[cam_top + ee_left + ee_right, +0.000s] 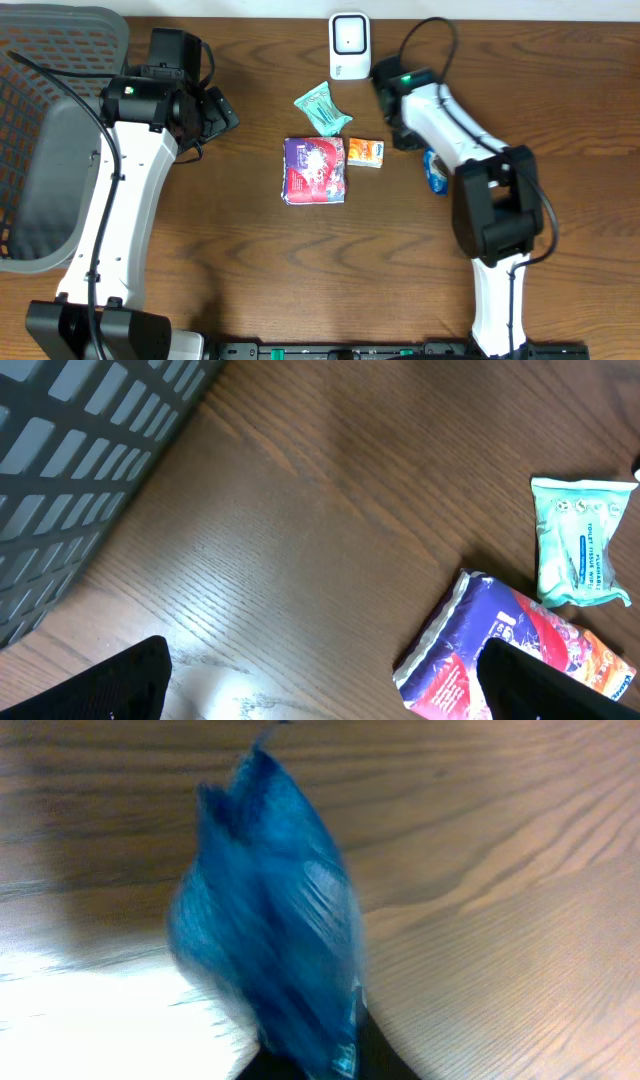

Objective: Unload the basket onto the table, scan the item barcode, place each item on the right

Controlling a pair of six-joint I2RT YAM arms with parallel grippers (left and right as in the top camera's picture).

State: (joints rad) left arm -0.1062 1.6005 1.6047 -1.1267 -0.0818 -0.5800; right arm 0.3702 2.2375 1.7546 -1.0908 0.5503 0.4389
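- At the far left we see a grey mesh basket point(45, 150) standing on the wooden counter point(250, 280). In the left wrist view its slotted wall fills the upper left corner.
- Just right of the basket is the left hand point(325, 660). Its two dark fingers point(120, 685) are spread wide over bare wood, with nothing between them.
- Near the middle of the counter lies a purple and red packet point(315, 169), flat on the wood. In the left wrist view one of its corners sits beside the hand's right finger, but they do not touch.
- Above that packet, and right up against it, a teal wipes packet point(322, 108) lies at a tilt.
- A small orange box point(365, 152) sits just beside the purple and red packet's upper right corner.
- At the back edge, above the teal packet, stands the white scanner point(349, 46).
- Right of the scanner, the right arm point(440, 110) reaches down across the counter.
- The right hand point(305, 1065) is closed on the blue packet point(270, 920). In the right wrist view the packet rises upright from between the dark fingertips and looks blurred.
- From overhead the blue packet point(436, 172) shows at the right arm's side, right of the orange box and well apart from the scanner. We cannot tell whether it touches the counter.
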